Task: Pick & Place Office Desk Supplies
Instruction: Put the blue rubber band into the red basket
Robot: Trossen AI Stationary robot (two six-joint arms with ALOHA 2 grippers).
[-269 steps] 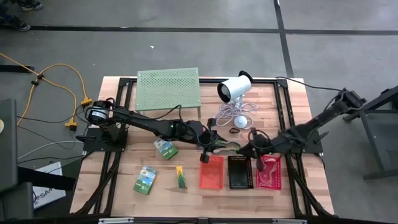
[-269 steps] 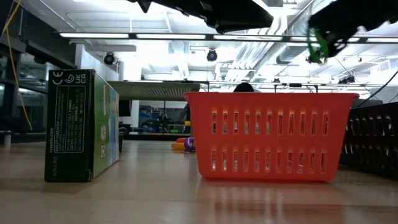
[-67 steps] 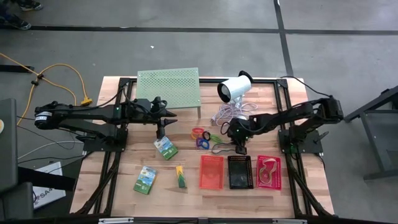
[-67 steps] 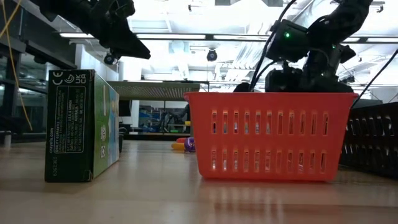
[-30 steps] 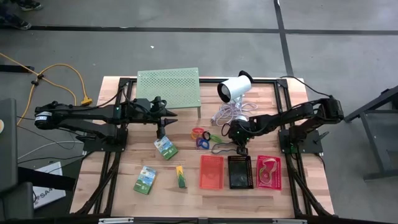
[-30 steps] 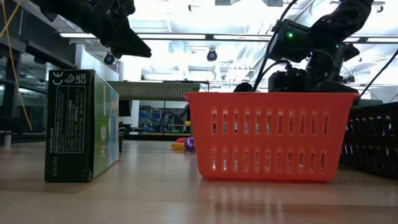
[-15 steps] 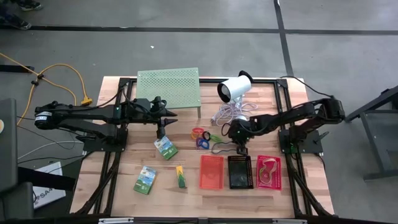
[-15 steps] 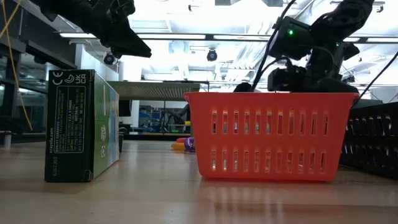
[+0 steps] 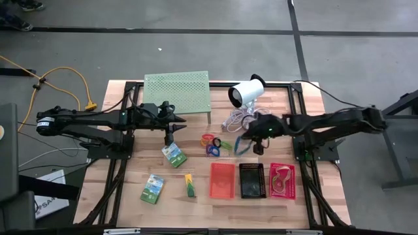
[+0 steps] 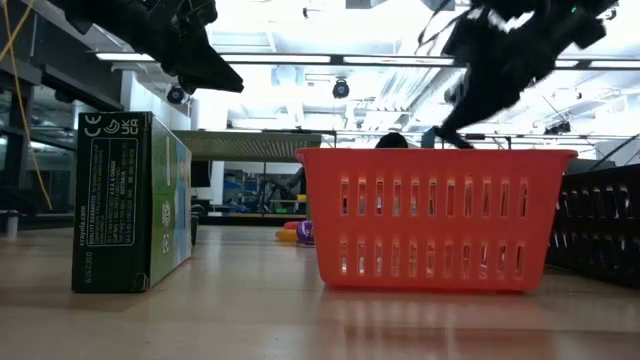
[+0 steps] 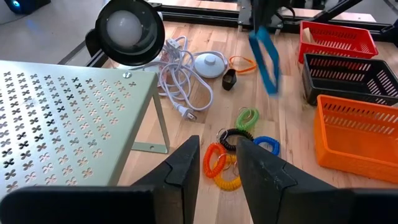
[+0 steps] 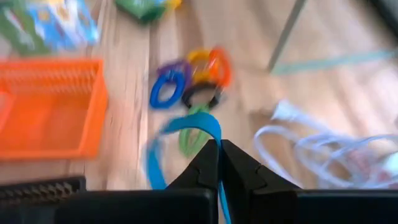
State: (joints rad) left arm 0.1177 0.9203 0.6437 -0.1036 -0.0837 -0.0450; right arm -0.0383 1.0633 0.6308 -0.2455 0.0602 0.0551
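Currently right gripper (image 9: 256, 147) pinched shut on blue rubber band loop (image 11: 266, 57), lifted above coiled loops pile (image 9: 213, 142), near white cable bundle (image 9: 239, 119); left gripper (image 9: 169, 135) part-open, empty, beside green perforated stand (image 9: 176, 94).

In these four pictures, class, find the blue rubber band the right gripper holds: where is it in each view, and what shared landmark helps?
High view: blue rubber band hangs from the right gripper, above the black basket.
Low view: not identifiable.
Left wrist view: hanging upper middle, beside the black basket.
Right wrist view: centre, pinched between shut fingers.
Shared landmark: the cluster of coloured loops.
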